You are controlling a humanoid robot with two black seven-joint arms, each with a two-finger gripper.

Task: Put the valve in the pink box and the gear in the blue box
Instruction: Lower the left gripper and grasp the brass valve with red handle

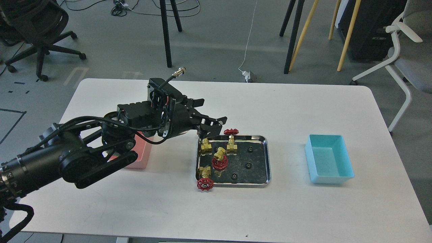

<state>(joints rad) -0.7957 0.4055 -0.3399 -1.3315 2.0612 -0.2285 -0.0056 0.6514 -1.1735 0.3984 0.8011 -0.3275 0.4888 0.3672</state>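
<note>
Valves first: they sit crowded into the left half of the steel tray (267, 158), brass bodies and red handwheels all jumbled. The nearest valve (205, 145) to the fingers lies in the tray's far-left corner, partly hidden under the fingertips, so its handwheel can't be made out. Another (231, 139) stands by the far rim with its red wheel poking up over the edge, one (219, 158) lies tilted in the middle, wheel toward me, and a fourth (205, 178) hangs its wheel over the near-left corner. Gears (250, 149) are scattered small and black on the right half of the tray, well apart from the valves.

Left gripper (212, 123) is moving well above the tray, fingers spread wide, holding nothing, tips pointing right and down toward the tray. So the corner valve lies well below and slightly toward me from the tips; a long drop looks like the move. Tight spot though: tray rim on two sides, neighbour valve just beside.

Pink box (141, 158) sits left of the tray, mostly hidden behind the left arm, a short carry back. Blue box (329, 158) stands empty well to the right, open table all round. Right arm isn't in view, so left is the one on the job
</note>
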